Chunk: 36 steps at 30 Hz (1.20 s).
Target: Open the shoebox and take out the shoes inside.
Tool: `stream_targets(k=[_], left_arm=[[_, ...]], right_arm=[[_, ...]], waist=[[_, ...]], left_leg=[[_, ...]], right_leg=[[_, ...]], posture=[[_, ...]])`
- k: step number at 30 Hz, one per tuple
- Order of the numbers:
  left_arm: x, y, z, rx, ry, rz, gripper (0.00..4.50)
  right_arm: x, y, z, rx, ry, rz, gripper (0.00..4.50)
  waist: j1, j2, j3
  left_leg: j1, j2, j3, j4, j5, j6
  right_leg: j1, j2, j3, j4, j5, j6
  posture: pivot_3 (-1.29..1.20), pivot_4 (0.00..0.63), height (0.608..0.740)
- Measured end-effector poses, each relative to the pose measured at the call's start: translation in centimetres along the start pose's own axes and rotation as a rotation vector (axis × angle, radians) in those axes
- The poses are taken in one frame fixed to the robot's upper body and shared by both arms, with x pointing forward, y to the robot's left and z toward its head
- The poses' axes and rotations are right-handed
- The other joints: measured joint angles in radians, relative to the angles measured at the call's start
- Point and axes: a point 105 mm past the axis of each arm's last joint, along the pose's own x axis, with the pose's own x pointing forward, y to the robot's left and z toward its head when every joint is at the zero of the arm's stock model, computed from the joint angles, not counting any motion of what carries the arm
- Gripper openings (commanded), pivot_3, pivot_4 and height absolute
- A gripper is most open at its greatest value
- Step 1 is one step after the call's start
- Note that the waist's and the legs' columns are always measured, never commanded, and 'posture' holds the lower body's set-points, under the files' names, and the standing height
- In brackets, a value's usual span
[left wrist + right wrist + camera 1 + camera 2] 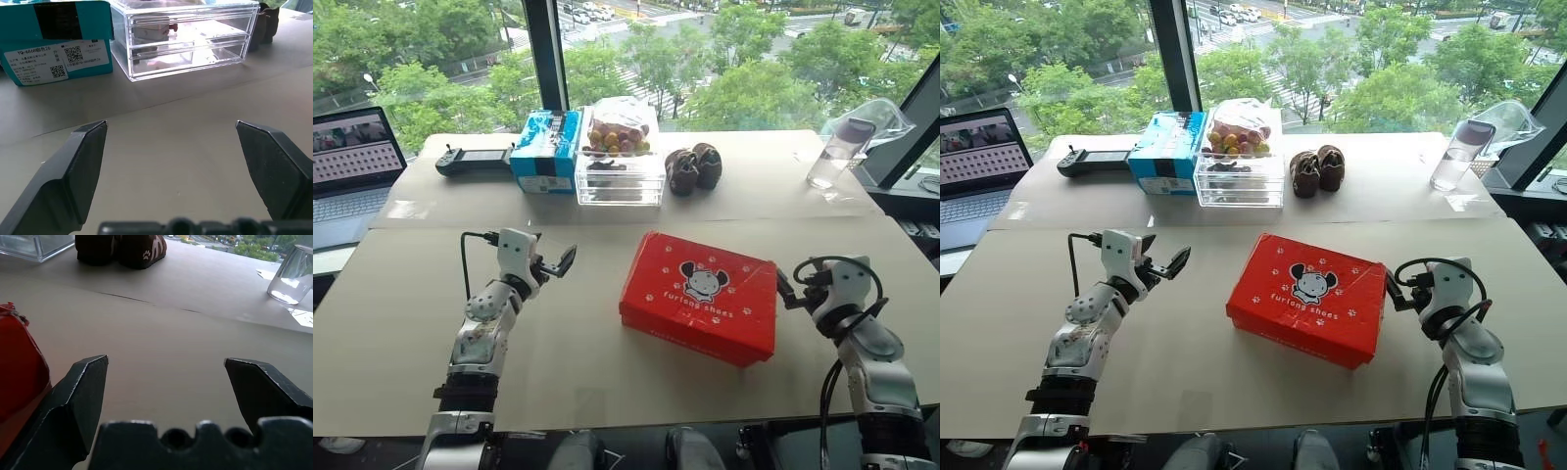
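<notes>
Left eye view: red cardboard shoebox with cartoon dog logo lying lid-closed on beige bench, between both arms; left end effector spread wide, well apart from it; right end effector just beside its right edge, contact unclear; farther back, blue carton, clear plastic drawer box topped with fruit, dark brown shoes, clear glass, black controller, laptop at far left.

Left wrist view: black fingers held wide over bare bench, facing carton and drawer box.

Right wrist view: fingers wide, empty; red shoebox corner beside one finger.
</notes>
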Motion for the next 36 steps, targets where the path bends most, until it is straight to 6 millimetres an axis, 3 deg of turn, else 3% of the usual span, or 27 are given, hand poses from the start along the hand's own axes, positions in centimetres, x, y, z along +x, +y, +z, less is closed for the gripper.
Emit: stream_targets(k=[3, 4, 7, 11, 17, 18, 22, 26, 32, 36], left_arm=[[0.0, 0.2, 0.0, -0.021, -0.007, -0.004, 4.5], [-0.1, 0.7, 0.1, -0.042, -0.014, 0.006, 4.24], [-0.2, 2.2, 0.6, -0.058, -0.045, 0.043, 3.46], [0.4, 2.1, 1.7, -0.005, -0.072, -0.028, 2.01], [3.0, -3.1, 1.1, 0.069, -0.018, -0.332, 0.0], [3.1, -3.8, 0.7, 0.082, -0.004, -0.376, 0.0], [2.3, -6.8, -0.4, 0.107, 0.044, -0.583, 0.0], [0.6, -10.2, -0.7, 0.074, 0.097, -0.786, 0.0], [-1.1, -8.5, -0.2, 0.019, 0.196, -0.765, 0.0], [-3.4, -6.6, 0.0, 0.04, 0.285, -0.74, 0.0]], right_arm=[[-0.1, -0.2, 0.1, -0.005, 0.0, -0.004, 4.49], [-0.2, -0.8, 0.3, -0.015, -0.001, -0.015, 4.5], [-1.0, -2.9, 1.0, -0.062, 0.004, -0.05, 3.78], [-2.7, -3.5, 0.7, -0.177, 0.094, 0.044, 2.37], [-4.7, 0.1, 0.9, -0.12, 0.2, 0.277, 0.36], [-4.8, 0.6, 0.8, -0.098, 0.213, 0.3, 0.1], [-4.4, 3.0, 0.6, -0.046, 0.231, 0.381, 0.1], [-2.3, 5.9, 0.8, -0.02, 0.207, 0.481, 0.1], [1.1, 8.1, 1.5, -0.045, 0.19, 0.606, 0.1], [3.2, 11.2, 2.3, -0.051, 0.158, 0.736, 0.1]], waist=[[0.0, 0.0, 0.0], [0.0, 0.0, 0.0], [0.003, 0.0, 0.0], [0.013, 0.0, 0.0], [0.008, -0.001, 0.0], [0.004, -0.001, 0.0], [-0.001, -0.001, 0.001], [-0.004, -0.002, 0.001], [-0.019, -0.003, 0.002], [-0.031, -0.004, 0.002]], left_leg=[[0.0, 0.0, 0.0, 0.0, 0.0, 0.0], [0.0, 0.0, 0.0, 0.0, 0.0, 0.0], [0.0, 0.0, 0.0, 0.0, 0.0, 0.0], [0.0, -0.001, 0.0, 0.001, 0.0, 0.0], [0.0, 0.0, 0.0, 0.003, 0.0, 0.001], [0.0, 0.0, 0.0, 0.003, 0.0, 0.001], [0.0, 0.001, 0.0, 0.003, 0.0, 0.001], [-0.001, 0.001, 0.0, 0.004, 0.0, 0.001], [0.0, 0.002, 0.0, 0.005, 0.0, 0.0], [0.001, 0.004, 0.0, 0.004, 0.001, -0.001]], right_leg=[[0.0, 0.0, 0.0, 0.0, 0.0, 0.0], [0.0, 0.0, 0.0, 0.0, 0.0, 0.0], [0.0, 0.0, 0.0, 0.0, 0.0, 0.0], [0.001, 0.0, 0.0, 0.0, 0.0, 0.0], [0.001, 0.001, 0.0, 0.0, 0.0, 0.001], [0.001, 0.002, 0.001, 0.0, 0.0, 0.001], [0.001, 0.002, 0.001, 0.0, 0.001, 0.0], [0.0, 0.002, 0.002, 0.0, 0.001, 0.0], [0.0, 0.006, 0.003, 0.0, 0.001, -0.001], [-0.001, 0.007, 0.004, 0.001, 0.001, -0.001]], posture=[[0.0, 0.15, 0.74], [0.0, 0.15, 0.74], [0.0, 0.15, 0.74], [0.0, 0.15, 0.74], [0.0, 0.15, 0.74], [0.0, 0.15, 0.74], [0.0, 0.15, 0.74], [0.0, 0.15, 0.74], [0.0, 0.15, 0.74], [0.0, 0.15, 0.74]])
